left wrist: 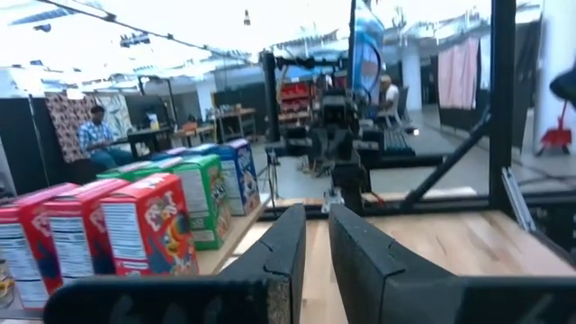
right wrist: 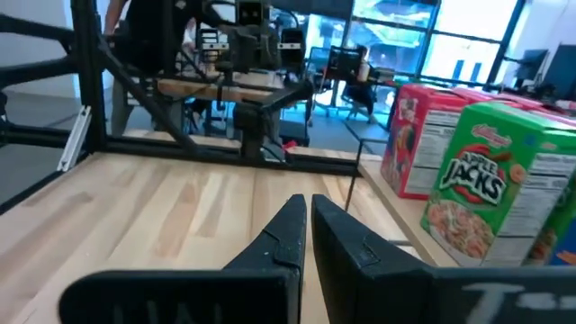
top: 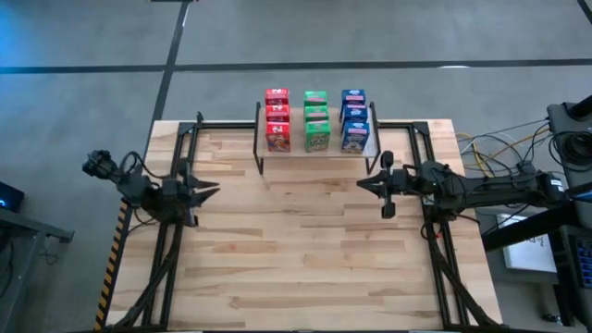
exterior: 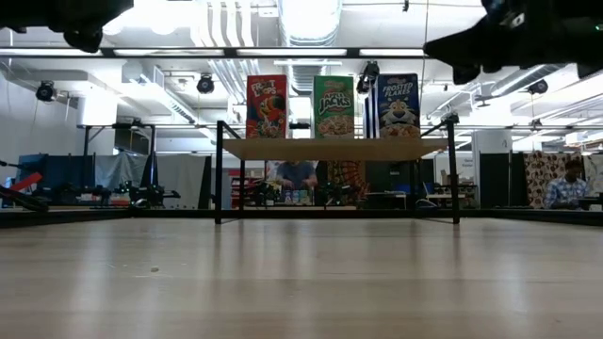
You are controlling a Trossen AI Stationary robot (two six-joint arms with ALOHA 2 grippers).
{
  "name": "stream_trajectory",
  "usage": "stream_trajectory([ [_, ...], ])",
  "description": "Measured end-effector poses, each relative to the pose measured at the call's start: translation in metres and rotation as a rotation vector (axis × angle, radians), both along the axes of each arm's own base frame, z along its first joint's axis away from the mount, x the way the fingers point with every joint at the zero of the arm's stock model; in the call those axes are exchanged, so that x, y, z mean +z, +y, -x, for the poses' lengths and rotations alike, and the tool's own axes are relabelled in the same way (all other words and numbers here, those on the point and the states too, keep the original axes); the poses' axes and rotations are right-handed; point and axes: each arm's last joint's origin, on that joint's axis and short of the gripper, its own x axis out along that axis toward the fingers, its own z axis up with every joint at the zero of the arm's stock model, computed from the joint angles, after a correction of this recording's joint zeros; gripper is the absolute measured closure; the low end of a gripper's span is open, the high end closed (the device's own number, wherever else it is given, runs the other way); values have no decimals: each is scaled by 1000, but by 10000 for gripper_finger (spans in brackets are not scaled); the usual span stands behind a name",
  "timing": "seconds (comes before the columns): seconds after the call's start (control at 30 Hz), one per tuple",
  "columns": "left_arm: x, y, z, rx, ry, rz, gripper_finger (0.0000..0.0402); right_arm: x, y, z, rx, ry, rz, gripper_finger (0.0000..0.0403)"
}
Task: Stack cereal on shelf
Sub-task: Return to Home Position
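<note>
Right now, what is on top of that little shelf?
On the shelf stand three rows of three small boxes: red cereal, green cereal, blue cereal. From table height, only each row's front box shows; the others hide behind it.

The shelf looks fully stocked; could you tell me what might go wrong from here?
The right gripper hangs close to a leg of the shelf; a careless swing might nudge it. The cereal boxes stand upright in tight rows, so one knock could topple several, the blue row first. The left gripper waits farther off.
</note>
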Motion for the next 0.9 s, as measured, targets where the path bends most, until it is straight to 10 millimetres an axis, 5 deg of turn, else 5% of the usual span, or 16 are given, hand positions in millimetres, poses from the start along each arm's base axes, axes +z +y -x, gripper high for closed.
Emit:
stream_trajectory([
  [0.27,-7,10,17,2,-69,34,365,-13,2,15,-1,-66,6,390],
  [0.9,-15,10,14,35,-19,17,365,-32,6,52,-10,-280,96,390],
])
